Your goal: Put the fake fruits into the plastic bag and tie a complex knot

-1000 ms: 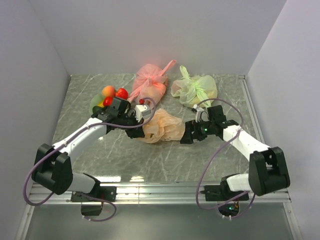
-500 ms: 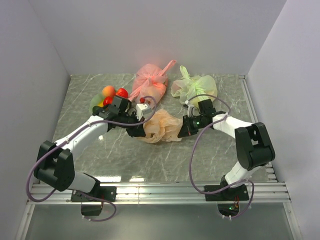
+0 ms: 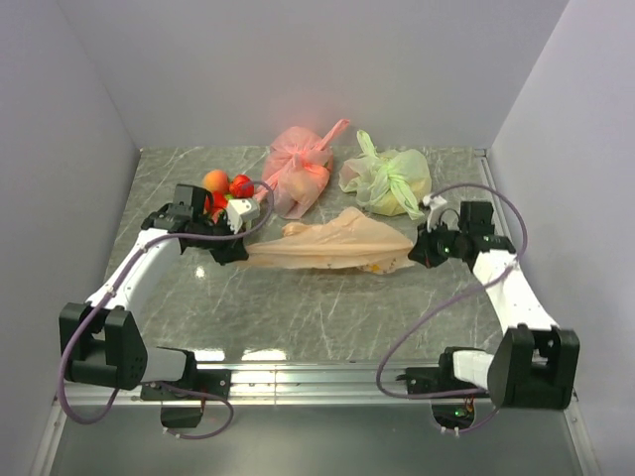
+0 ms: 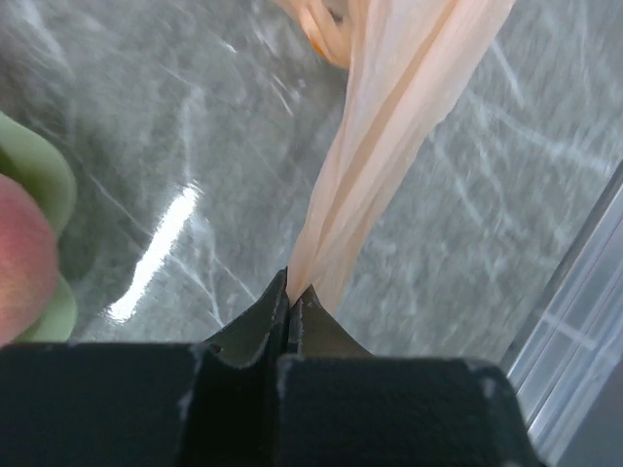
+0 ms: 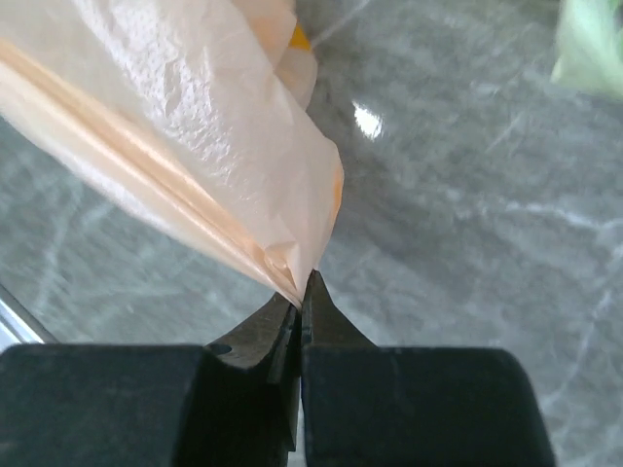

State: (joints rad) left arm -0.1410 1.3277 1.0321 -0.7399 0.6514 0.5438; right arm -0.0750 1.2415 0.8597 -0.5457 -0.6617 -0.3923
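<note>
The pale orange plastic bag (image 3: 332, 244) hangs stretched out flat between my two grippers over the middle of the table. My left gripper (image 3: 235, 254) is shut on its left end; the wrist view shows the film (image 4: 389, 126) pinched at the jaw tips (image 4: 291, 289). My right gripper (image 3: 420, 250) is shut on the right end, the crinkled film (image 5: 195, 126) caught at its tips (image 5: 303, 288). A yellow shape (image 5: 298, 39) shows through the bag. Fake fruits, orange and red (image 3: 226, 183), sit at the back left behind the left arm. No knot shows on this bag.
A pink-red tied bag (image 3: 298, 167) and a light green tied bag (image 3: 389, 177) lie at the back of the table. A pale green dish (image 4: 39, 180) holds a peach fruit (image 4: 21, 258) beside the left gripper. Walls close in the left, back and right sides.
The right gripper has shut on the bag's right end. Both arms have pulled apart, left going left and right going right, stretching the crumpled bag into a long flat strip.
</note>
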